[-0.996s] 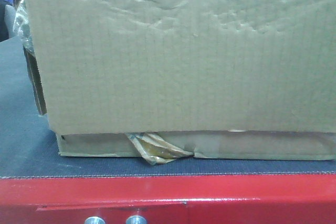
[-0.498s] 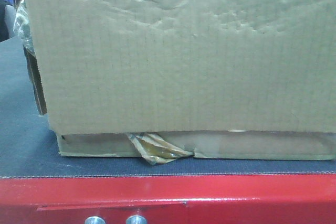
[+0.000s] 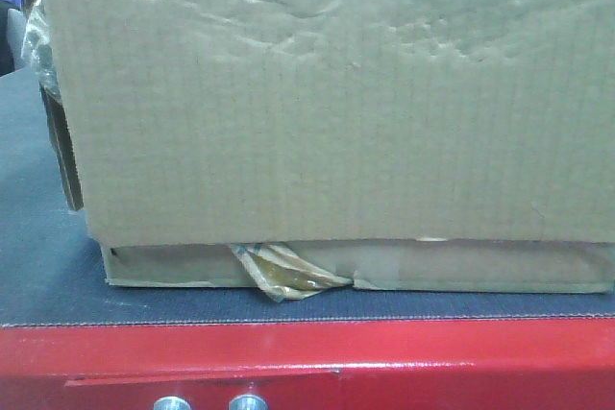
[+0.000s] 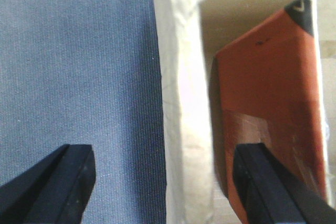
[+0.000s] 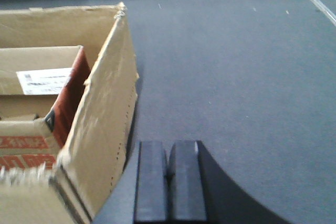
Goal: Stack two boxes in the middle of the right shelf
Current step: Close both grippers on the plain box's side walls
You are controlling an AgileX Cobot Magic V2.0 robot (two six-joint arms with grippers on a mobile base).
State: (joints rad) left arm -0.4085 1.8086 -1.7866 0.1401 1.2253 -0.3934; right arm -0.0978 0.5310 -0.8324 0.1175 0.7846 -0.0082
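Left gripper (image 4: 165, 156) is spread wide, straddling the side wall of the large box (image 3: 327, 103): one finger over the grey mat (image 4: 79, 51) outside the box, the other inside it above a red carton (image 4: 268, 87), gripping nothing. Right gripper (image 5: 168, 153) is pinched closed, empty, just outside the box wall. The box sits on the mat, behind the red frame (image 3: 307, 362).

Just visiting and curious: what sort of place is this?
Likely a storeroom or packing area: a dented cardboard box with torn tape sits on a grey mat over a red-framed platform.
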